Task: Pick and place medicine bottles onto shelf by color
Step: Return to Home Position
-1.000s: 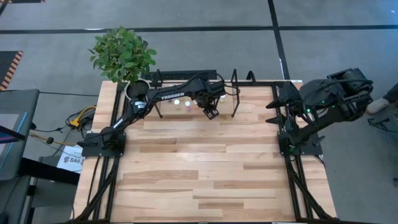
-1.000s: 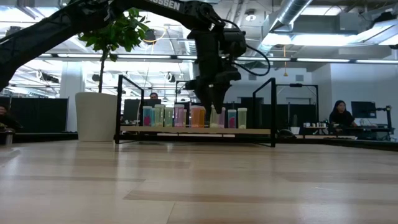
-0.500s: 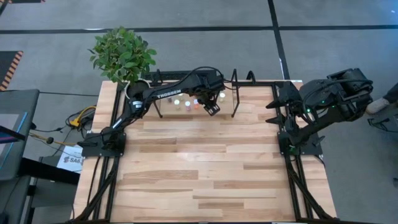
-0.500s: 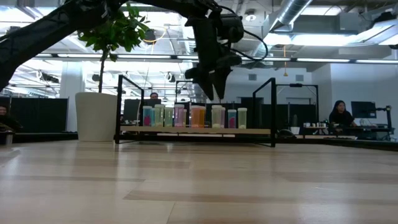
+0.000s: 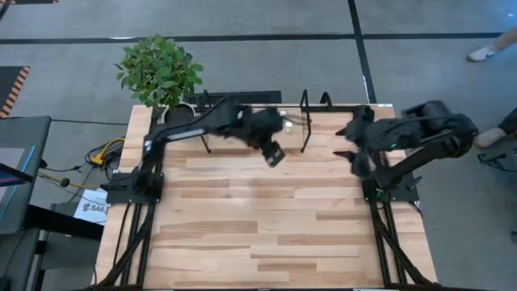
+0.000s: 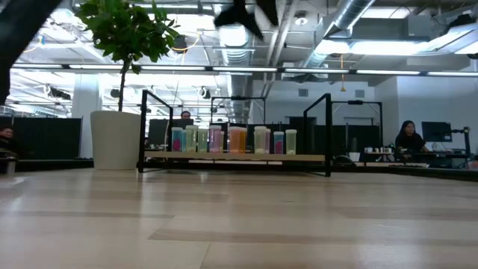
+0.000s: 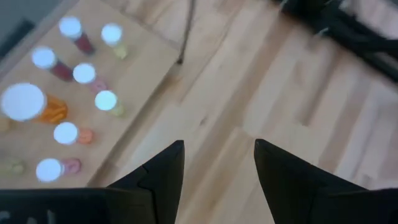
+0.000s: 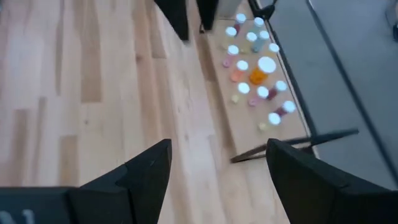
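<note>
the left jaws hang open and empty above the counter (image 5: 258,234), likely since nothing is left to carry; the right jaws gape empty at its right edge. the medicine bottles (image 6: 237,140) stand on the shelf (image 6: 306,158) at the far edge.

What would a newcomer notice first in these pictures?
The colourful medicine bottles lined up on the shelf at the table's far edge, a larger orange one mid-row. The left pincer hangs open and empty before the shelf, the right pincer open at the table's right edge; a potted plant stands at the far left corner.
</note>
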`<state>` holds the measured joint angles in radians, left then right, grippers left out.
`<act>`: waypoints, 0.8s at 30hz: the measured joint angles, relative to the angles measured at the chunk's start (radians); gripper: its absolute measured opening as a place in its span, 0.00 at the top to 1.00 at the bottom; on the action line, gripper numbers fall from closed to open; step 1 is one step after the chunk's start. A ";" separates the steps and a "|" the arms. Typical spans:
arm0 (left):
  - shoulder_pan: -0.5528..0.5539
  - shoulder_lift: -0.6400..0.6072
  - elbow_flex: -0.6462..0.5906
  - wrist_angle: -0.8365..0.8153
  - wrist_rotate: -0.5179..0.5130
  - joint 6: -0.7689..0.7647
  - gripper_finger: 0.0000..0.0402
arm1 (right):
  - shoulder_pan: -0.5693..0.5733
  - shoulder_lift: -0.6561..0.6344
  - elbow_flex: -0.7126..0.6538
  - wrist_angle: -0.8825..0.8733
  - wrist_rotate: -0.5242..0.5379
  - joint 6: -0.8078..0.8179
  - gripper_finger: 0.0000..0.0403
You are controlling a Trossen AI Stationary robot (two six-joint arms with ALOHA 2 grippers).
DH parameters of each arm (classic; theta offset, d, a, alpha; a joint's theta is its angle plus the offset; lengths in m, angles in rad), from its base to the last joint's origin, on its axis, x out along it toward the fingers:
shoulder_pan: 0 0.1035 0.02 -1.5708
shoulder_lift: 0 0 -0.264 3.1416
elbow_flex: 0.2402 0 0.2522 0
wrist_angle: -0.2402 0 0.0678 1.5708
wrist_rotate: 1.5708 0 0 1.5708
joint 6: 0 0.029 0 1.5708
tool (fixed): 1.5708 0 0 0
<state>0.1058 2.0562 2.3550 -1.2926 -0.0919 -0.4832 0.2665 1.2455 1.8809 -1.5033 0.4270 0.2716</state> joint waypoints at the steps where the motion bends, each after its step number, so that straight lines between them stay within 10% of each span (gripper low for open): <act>1: -0.034 -0.022 0.000 0.001 -0.040 -0.016 0.55 | 0.000 -0.001 -0.033 0.024 0.011 -0.019 0.29; 12: -0.409 -0.199 0.000 -0.275 -0.474 -0.329 0.55 | -0.036 -0.002 -0.466 0.532 -0.039 -0.291 0.29; 24: -0.633 -0.239 -0.037 -0.279 -0.635 -0.457 0.55 | -0.107 -0.011 -0.952 1.346 -0.220 -0.196 0.29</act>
<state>-0.5268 1.8169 2.3181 -1.5715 -0.7268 -0.9398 0.1596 1.2346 0.9285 -0.1575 0.2066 0.0751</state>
